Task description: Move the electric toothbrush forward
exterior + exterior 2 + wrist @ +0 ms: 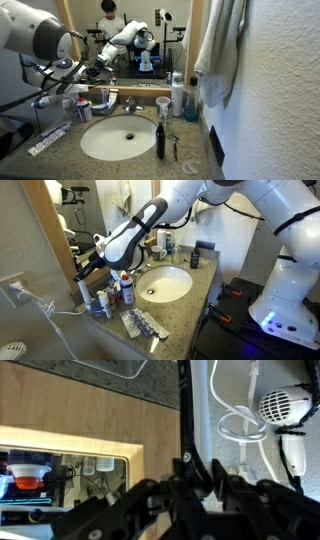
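White electric toothbrush [183,410] ran straight up toward 12 o'clock in the wrist view, apparently pinched between narrow jaws.

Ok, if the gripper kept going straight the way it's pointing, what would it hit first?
Probably the wooden mirror frame, near its dark outer edge beside the white wall. The gripper faces it with nothing visible between, though depth is hard to judge.
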{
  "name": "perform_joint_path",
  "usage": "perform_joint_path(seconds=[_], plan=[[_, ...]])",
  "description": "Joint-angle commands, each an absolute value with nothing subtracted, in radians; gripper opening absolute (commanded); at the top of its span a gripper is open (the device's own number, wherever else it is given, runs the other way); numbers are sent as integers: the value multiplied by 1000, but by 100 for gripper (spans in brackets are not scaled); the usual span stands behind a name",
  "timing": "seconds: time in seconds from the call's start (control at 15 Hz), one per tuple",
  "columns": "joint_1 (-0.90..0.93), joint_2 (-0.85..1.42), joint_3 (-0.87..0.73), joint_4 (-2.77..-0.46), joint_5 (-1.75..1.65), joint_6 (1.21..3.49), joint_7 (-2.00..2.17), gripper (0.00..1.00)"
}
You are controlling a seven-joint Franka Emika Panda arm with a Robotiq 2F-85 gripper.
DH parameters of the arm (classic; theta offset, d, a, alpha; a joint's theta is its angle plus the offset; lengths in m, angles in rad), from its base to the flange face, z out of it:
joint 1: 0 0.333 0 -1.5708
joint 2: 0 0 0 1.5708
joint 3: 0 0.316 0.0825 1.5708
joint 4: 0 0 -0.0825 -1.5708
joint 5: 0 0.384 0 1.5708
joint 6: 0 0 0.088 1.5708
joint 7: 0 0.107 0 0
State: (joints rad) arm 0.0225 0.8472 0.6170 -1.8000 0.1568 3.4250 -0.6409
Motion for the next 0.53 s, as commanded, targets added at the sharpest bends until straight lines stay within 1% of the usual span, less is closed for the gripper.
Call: perform_joint_path(seconds=[0.0, 0.07, 0.13, 0.47], plan=[[20, 859, 628, -1782, 138, 3459, -649, 12], [19, 855, 630, -1781, 137, 3460, -647, 12], [51, 827, 561, -1785, -2, 3453, -474, 12], [81, 735, 478, -1798, -146, 3452, -245, 12]])
